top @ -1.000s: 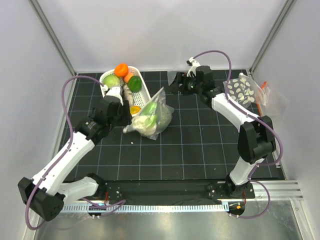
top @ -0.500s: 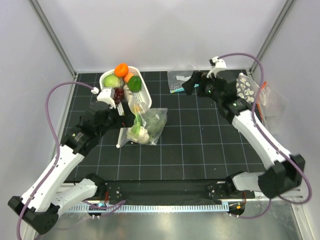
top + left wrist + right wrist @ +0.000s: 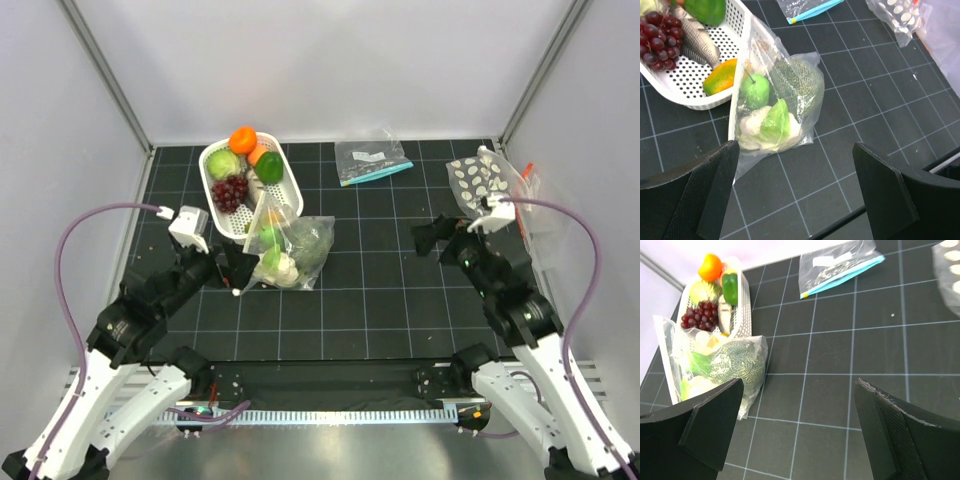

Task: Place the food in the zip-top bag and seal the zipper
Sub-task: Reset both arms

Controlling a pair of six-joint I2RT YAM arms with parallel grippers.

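The zip-top bag (image 3: 300,245) is clear plastic and lies on the black mat against the white basket (image 3: 292,190). It holds the food: a dark green netted melon (image 3: 797,85), a green pear-like piece (image 3: 755,92) and a white cauliflower (image 3: 760,131) with a green leaf. Its zipper (image 3: 739,90) is a straight white strip on the basket side; I cannot tell if it is pressed shut. The bag also shows in the right wrist view (image 3: 715,367). My left gripper (image 3: 235,277) is open and empty just near-left of the bag. My right gripper (image 3: 432,238) is open and empty, well right of it.
The basket holds grapes (image 3: 231,190), an orange (image 3: 243,139), a green pepper (image 3: 269,166), a fish and other pieces. A small clear bag with a teal strip (image 3: 370,158) lies at the back. A dotted bag (image 3: 478,180) with an orange-red strip lies at the back right.
The left gripper let go of the bag and drew back toward the near edge. The right arm pulled back from the far side. The bag settled beside the basket.
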